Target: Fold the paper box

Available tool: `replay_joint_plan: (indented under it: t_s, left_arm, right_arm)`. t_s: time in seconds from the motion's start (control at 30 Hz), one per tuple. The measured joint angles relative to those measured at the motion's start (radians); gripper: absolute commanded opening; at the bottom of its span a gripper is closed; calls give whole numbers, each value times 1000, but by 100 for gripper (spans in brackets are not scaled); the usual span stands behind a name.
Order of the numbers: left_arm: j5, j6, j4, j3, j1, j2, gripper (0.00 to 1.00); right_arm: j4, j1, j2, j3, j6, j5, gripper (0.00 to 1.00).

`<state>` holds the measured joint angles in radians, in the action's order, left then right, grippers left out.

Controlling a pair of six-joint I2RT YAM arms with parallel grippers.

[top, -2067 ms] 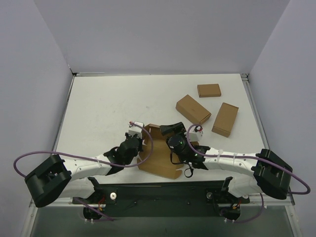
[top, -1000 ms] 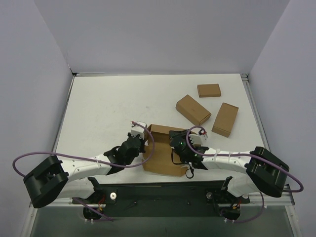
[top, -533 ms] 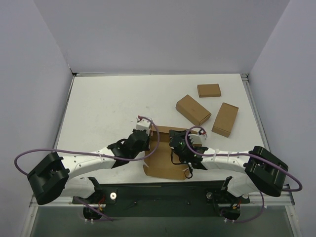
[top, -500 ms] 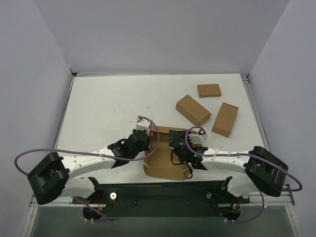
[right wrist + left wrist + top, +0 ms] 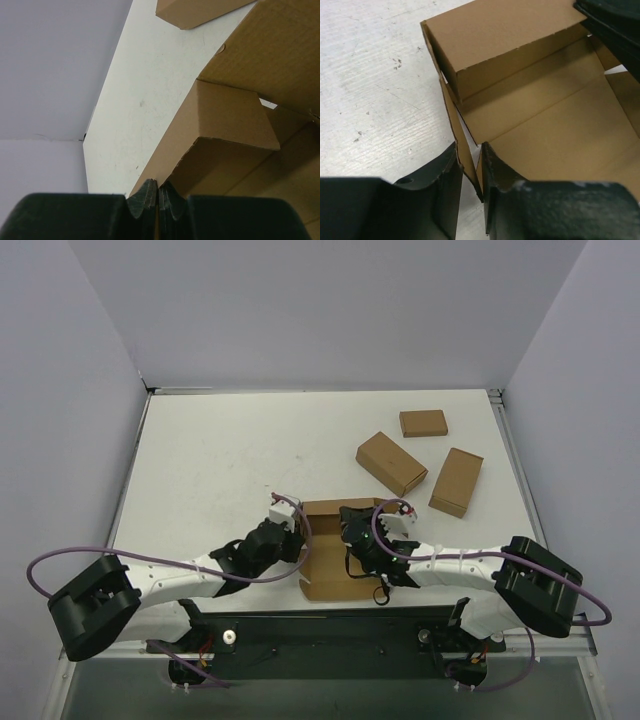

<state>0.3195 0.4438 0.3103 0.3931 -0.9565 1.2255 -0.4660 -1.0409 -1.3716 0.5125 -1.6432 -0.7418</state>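
brown cardboard, the half-folded plain paper box (image 5: pixel 335 552) lies near the middle of the white table (image 5: pixel 220 460), between both arms. the black left pincer (image 5: pixel 470 150) stands slightly apart astride the box's left wall. the black right pincer (image 5: pixel 157 185) is clamped together on a wall edge. open room lies left and far, and three small brown boxes (image 5: pixel 391 462) sit far right. the left arm has drawn back since half a second ago.

Paper box (image 5: pixel 335 558) lies near the table's (image 5: pixel 220 450) front edge, with the left gripper (image 5: pixel 301 533) astride its left wall and the right gripper (image 5: pixel 349 519) at its back edge. Behind and right (well apart): middle small box (image 5: pixel 391 462), right small box (image 5: pixel 456 481), far small box (image 5: pixel 423 423) rearmost.
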Motion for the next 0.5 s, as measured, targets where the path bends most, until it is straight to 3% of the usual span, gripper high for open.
replay_joint_plan:
  t_s: [0.13, 0.27, 0.5]
  left_arm:
    - [-53, -25, 41, -44, 0, -32, 46]
    - [-100, -43, 48, -52, -1, -46, 52]
    - [-146, -64, 54, -53, -2, -48, 52]
  right_arm:
    - [-51, -13, -4, -19, 33, 7, 0]
    - [-78, -24, -8, -29, 61, 8, 0]
    - [-83, -29, -6, -32, 80, 8, 0]
